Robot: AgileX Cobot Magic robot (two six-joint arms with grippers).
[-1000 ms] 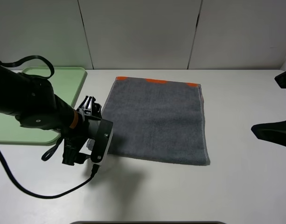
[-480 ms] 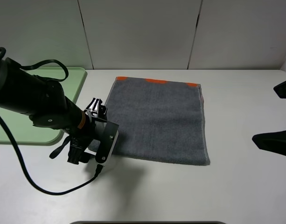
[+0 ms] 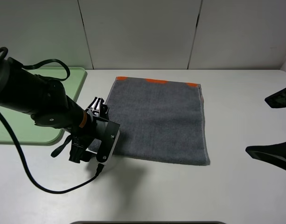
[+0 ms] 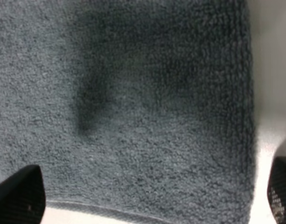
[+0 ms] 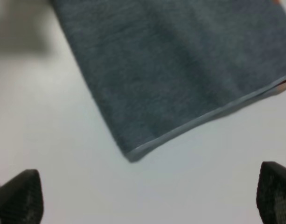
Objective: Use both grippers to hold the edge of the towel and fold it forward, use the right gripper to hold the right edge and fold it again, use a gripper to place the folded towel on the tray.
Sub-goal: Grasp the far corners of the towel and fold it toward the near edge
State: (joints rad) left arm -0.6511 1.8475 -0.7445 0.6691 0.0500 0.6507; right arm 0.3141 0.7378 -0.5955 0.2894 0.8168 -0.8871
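The dark grey towel [image 3: 156,119] lies spread flat on the white table, its orange stripe band [image 3: 156,81] along the far end. Its pale hem [image 3: 205,130] runs down the right side. My left gripper [image 3: 107,139] hangs open over the towel's near-left corner, and in the left wrist view that gripper [image 4: 149,198] has terry cloth [image 4: 133,102] between its spread fingertips. My right gripper [image 3: 275,127] stands wide open to the right of the towel, apart from it. The right wrist view shows this gripper [image 5: 147,198] near the near-right corner [image 5: 132,156]. The light-green tray [image 3: 73,80] sits far left, partly hidden by the left arm.
A loose black cable [image 3: 49,189] from the left arm loops over the table near the front left. A dark strip [image 3: 147,222] shows at the front edge. Pale wall panels [image 3: 143,32] close off the back. Bare white table [image 3: 236,186] lies between the towel and the right gripper.
The left arm has shifted slightly right, its gripper still over the towel's near-left corner. The right gripper has shifted slightly left, further into view. The towel has not moved.
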